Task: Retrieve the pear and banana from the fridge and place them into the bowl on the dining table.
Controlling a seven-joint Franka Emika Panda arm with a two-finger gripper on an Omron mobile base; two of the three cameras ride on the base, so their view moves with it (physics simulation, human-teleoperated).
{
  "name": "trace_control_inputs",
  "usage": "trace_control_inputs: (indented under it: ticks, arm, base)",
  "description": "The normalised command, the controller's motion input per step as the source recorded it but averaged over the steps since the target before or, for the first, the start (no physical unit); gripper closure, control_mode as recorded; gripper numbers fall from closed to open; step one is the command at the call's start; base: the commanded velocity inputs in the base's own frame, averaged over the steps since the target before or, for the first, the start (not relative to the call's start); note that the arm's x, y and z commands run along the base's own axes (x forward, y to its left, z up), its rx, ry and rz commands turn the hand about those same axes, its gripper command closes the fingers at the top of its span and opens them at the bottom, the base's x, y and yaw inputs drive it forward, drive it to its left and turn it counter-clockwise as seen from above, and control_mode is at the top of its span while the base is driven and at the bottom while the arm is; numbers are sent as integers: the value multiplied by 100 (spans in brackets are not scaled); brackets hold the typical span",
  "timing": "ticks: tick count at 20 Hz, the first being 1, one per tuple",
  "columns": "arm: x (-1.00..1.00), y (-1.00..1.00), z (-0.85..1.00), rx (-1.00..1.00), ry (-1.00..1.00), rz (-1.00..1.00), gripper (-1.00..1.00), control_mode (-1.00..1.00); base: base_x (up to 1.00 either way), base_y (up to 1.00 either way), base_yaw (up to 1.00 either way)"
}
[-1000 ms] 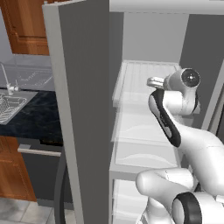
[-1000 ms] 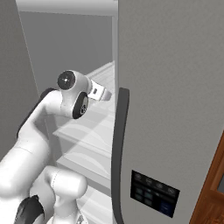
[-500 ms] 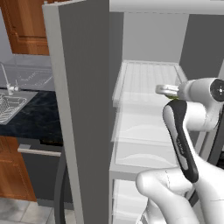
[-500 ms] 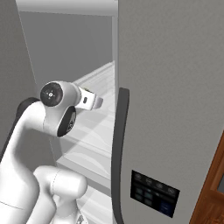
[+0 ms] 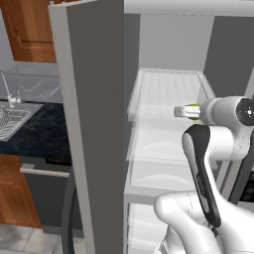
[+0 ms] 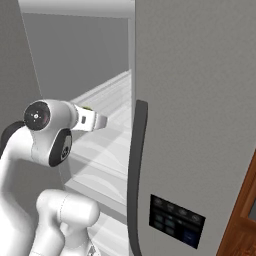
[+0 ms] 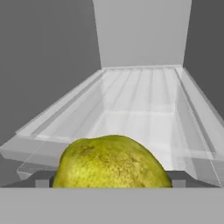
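One pear [image 7: 111, 162] sits in the claw [image 7: 112, 181], held, long axis crosswise, before the fridge [image 7: 140, 100] shelf.

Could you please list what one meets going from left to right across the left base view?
Sink → dark counter → open fridge door → glass shelf → pear → robot arm.

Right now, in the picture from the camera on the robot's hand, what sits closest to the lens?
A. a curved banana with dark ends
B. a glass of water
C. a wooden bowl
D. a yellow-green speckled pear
D: the pear, rounded, yellow-green and brown-speckled, lies right at the bottom of the hand view, with the fridge and its clear glass shelf stretching away behind it.
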Motion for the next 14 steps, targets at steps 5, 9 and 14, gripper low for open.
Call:
trace_control_inputs:
  ticks: [5, 9, 14]
  arm:
    - [0, 0, 0, 0, 0, 0, 100, 100]
    - [0, 0, 0, 0, 0, 0, 100, 100]
    - [0, 0, 0, 0, 0, 0, 100, 100]
  base:
    - [-40, 0, 2]
    - [-52, -11, 9]
    - [-55, -21, 20]
